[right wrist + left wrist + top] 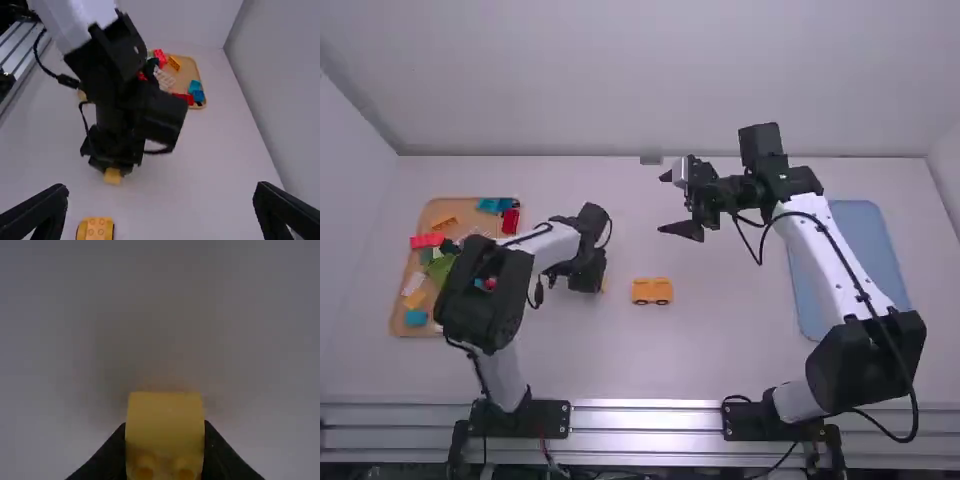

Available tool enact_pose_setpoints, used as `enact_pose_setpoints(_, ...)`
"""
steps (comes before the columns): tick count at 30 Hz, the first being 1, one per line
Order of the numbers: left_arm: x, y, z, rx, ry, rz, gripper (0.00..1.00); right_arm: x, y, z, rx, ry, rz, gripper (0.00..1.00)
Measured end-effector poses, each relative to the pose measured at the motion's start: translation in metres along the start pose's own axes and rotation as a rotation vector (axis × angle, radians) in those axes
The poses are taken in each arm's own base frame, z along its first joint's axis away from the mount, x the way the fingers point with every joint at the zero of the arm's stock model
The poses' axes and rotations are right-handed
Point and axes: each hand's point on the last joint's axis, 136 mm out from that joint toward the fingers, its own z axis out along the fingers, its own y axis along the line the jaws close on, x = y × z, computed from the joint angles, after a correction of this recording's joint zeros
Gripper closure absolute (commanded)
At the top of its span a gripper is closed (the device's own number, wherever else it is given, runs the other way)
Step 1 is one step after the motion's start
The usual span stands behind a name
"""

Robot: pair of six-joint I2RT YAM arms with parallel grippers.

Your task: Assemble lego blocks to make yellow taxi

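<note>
High view: yellow car (652,291) sat upright on the white table (665,360), just below and right of the frame's center. Body of yellow bricks, dark wheels along the side nearest the bottom edge; in the right wrist view its studded top showed at the lower left.

Left gripper (586,272): left of center in the high view, pointed down, low over the table, left of the car and apart from it. State: closed on a yellow block (165,417), one finger against each side. In the left wrist view the block stood at the bottom center, with two round shapes on its lower part. The right wrist view showed its yellow end below the claw, near the car. Contact between block and table: could not tell.

Right gripper (678,204): right of the upper center in the high view, raised, fingers spread wide, nothing between them.

Surroundings, high view: tan tray (466,213) at the left, holding loose red, blue, green, white and orange bricks, partly covered by the left arm. Blue tray (868,240) lay at the right, partly behind the right arm.
</note>
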Motion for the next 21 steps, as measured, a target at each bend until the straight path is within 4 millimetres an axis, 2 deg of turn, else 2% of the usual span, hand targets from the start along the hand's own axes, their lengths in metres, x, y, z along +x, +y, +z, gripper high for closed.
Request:
enact_pose_setpoints(7, 0.015, -0.003, 0.001, 0.002, 0.016, -0.050, 0.98, 0.000, 0.000, 0.000, -0.001, 0.000, -0.004, 0.01)
enact_pose_setpoints(8, 0.016, -0.004, 0.001, 0.005, 0.017, -0.059, 0.83, 0.000, 0.000, 0.000, 0.000, 0.001, 0.000, 0.01)
enact_pose_setpoints(9, 0.016, -0.004, 0.001, 0.006, 0.018, -0.062, 0.75, 0.000, 0.000, 0.000, 0.000, 0.001, 0.000, 0.01)
enact_pose_setpoints(10, 0.016, -0.004, 0.001, 0.006, 0.017, -0.063, 0.72, 0.000, 0.000, 0.000, 0.000, 0.000, 0.000, 0.01)
enact_pose_setpoints(11, 0.016, -0.004, 0.001, 0.006, 0.018, -0.061, 0.57, 0.000, 0.000, 0.000, 0.000, 0.000, 0.000, 0.01)
enact_pose_setpoints(12, 0.016, -0.004, 0.001, 0.005, 0.018, -0.061, 0.20, 0.000, 0.000, 0.000, 0.000, 0.000, -0.002, 0.01)
enact_pose_setpoints(13, 0.017, -0.003, 0.001, 0.003, 0.023, -0.062, 0.01, 0.000, 0.000, 0.000, 0.000, 0.001, -0.001, 0.01)
enact_pose_setpoints(21, 0.022, -0.003, 0.001, -0.002, 0.058, -0.057, 0.01, 0.000, 0.000, 0.000, 0.000, 0.001, -0.001, 0.01)
